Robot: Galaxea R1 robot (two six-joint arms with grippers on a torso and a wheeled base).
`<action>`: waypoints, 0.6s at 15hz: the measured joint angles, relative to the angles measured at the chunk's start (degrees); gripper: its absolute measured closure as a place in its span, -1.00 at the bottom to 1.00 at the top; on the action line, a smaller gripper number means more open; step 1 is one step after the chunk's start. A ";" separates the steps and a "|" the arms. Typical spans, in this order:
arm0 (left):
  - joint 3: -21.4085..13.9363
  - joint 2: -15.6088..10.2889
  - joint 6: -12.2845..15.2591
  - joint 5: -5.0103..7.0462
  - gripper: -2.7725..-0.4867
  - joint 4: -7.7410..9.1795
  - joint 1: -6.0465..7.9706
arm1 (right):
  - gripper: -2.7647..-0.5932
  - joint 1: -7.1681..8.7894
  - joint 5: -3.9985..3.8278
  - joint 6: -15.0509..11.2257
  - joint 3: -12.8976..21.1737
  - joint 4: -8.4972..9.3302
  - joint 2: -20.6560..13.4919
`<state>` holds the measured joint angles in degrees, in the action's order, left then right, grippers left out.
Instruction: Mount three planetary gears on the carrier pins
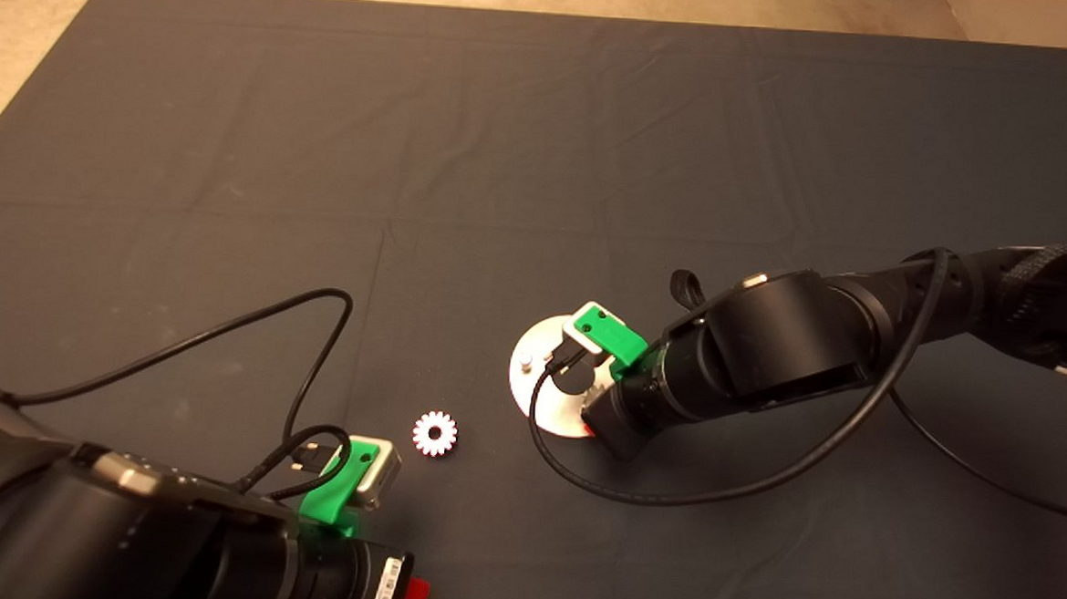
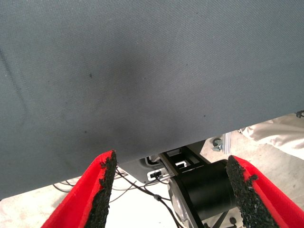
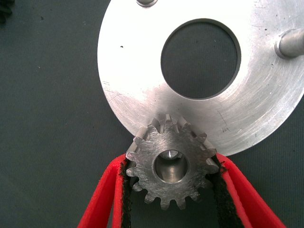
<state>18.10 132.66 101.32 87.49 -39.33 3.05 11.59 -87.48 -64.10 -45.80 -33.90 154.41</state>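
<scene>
The right gripper (image 3: pixel 171 178) is at work over the carrier disc (image 1: pixel 538 354), which lies on the dark mat (image 1: pixel 505 152) a little right of the middle and toward the near edge of the table. Its fingers (image 3: pixel 107 199) are closed on one planetary gear (image 3: pixel 169 166), gripping it from both sides by the teeth. The gear sits at the rim of the disc, and through its centre hole the top of a carrier pin (image 3: pixel 170 156) shows, so I judge the gear is being placed on this pin, but I cannot tell if it is already fully down. Two other pins (image 3: pixel 290 42) stand bare on the disc, one of them cut by the picture's edge. A second gear (image 1: pixel 435 433) lies flat on the mat, left of the disc and well apart from it, closer to the near edge. A dark toothed shape at the corner of the right wrist view may be the third gear, but too little of it shows to be sure. The left gripper (image 2: pixel 171 190) waits at the near edge of the table, a little left of the middle, its fingers wide apart and holding nothing. So at most one gear is on, and two are left.
</scene>
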 joint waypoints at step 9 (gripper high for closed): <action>0.00 0.02 0.00 -0.01 0.01 -0.02 0.01 | 0.70 -0.02 0.02 0.19 0.32 0.02 -0.44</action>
<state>18.10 132.68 101.32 87.48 -39.35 3.06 11.57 -87.46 -63.92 -45.48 -33.88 153.97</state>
